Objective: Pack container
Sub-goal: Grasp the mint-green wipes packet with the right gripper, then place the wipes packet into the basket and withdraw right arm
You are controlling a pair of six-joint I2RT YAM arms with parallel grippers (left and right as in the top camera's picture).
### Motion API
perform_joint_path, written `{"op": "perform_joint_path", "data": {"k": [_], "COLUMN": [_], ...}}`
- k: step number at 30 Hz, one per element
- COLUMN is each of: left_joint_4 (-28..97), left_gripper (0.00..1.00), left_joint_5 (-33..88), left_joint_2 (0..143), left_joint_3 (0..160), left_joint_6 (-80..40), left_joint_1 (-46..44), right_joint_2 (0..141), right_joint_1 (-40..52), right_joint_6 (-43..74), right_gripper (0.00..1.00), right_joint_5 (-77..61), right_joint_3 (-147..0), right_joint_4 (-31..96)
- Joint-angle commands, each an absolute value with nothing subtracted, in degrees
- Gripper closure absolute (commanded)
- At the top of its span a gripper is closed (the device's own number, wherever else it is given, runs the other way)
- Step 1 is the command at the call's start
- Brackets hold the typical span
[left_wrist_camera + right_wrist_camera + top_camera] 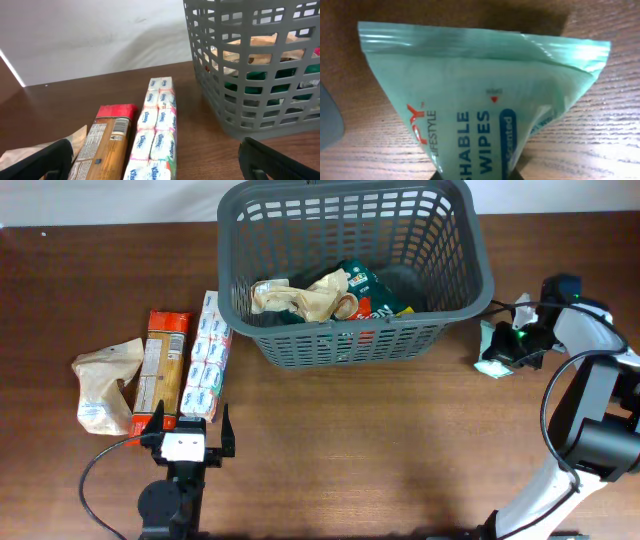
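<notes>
While poised by the right edge of the table (400, 450), towards its far right corner, held the right pincer (497, 352) shut on a pale green wipes packet (470, 90), pinched at its narrow lower end. From the right wrist, showed only a dark sliver of that pincer beneath the packet. Could not tell whether the packet rested on the wood or hung just above it.

At the near edge, towards the near left corner, held the left pincer (191, 420) spread wide, with its dark fingers (35, 160) far apart and gripping nothing. Just beyond it, pointing towards the far edge, lay a long tissue pack (208, 360). Just beside that, on the side of the left edge, lay an orange-and-red box (165, 370), then a crumpled tan paper bag (103, 380).

Stood the container (350, 340) upright at the far edge, about midway along it, well apart from the left pincer. Inside, on the base, lay a crumpled tan bag (300, 298) and a dark green packet (372, 292).
</notes>
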State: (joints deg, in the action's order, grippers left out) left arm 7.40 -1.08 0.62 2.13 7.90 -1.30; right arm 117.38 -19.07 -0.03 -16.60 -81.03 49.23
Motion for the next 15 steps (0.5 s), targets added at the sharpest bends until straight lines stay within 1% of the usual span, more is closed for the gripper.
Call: {"op": "perform_joint_path", "data": {"k": [1, 4, 6, 11, 15], "left_joint_4": [7.27, 7.27, 7.27, 7.27, 7.27], "left_gripper": [0.01, 0.01, 0.01, 0.01, 0.01], "left_joint_5": [-1.69, -1.72, -1.69, -1.72, -1.72], "left_joint_2": [0.30, 0.30, 0.30, 0.30, 0.30], "left_joint_3": [1.80, 1.80, 1.80, 1.80, 1.80], "left_joint_6": [8.62, 8.62, 8.62, 8.62, 8.62], "left_joint_1": [-0.95, -0.95, -0.95, -0.95, -0.95], "right_joint_2": [117.30, 115.59, 114.17, 112.07, 111.77], "right_joint_1": [-20.03, -20.99, -21.45, -20.95, -17.61], "right_joint_6": [0.99, 1.10, 1.13, 1.10, 0.14], "right_gripper": [0.96, 0.96, 0.96, 0.96, 0.97], "right_joint_5": [-15.44, -15.59, -15.66, -15.68, -16.08], "right_joint_3": [-85.25, -92.62, -100.05, -124.49, -143.52], "right_joint_4": [51.90, 56.73, 60.64, 70.02, 75.59]}}
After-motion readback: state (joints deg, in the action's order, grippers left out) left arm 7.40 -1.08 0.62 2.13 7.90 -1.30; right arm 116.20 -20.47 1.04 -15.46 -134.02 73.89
